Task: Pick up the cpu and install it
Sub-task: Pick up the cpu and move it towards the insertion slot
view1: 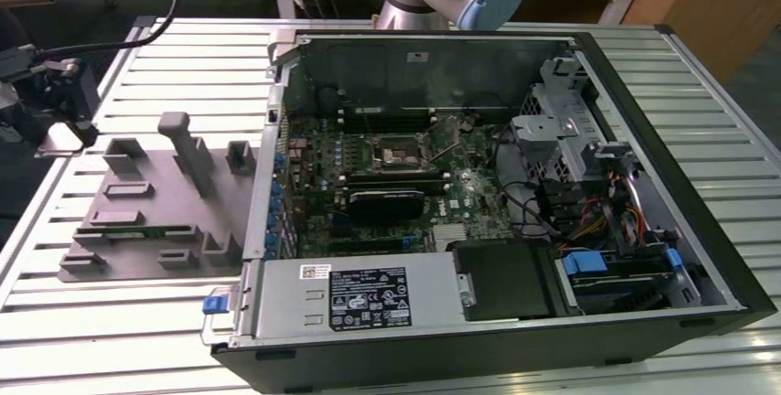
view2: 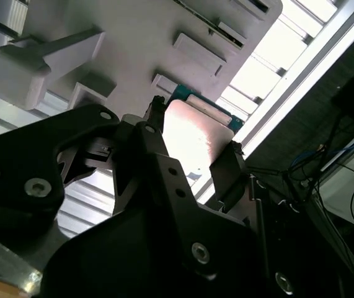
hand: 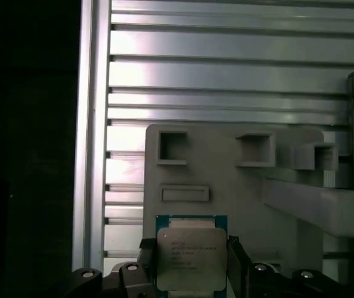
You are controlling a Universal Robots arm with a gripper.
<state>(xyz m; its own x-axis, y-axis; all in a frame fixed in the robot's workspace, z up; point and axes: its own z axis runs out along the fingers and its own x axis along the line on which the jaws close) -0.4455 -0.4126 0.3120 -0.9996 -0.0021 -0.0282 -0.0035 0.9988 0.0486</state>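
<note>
My pincer (hand: 190, 268) is clamped on the cpu (hand: 189, 254), one black finger (hand: 147, 266) pressed against each of two opposite edges, its silver top facing the camera in both wrist views. The chip sits over the edge of the grey fixture tray (hand: 226, 180), and it has cleared the tray. In the exterior view, the tray lies on the slatted metal table (view1: 183, 66) just beside the open computer case (view1: 415, 70).
</note>
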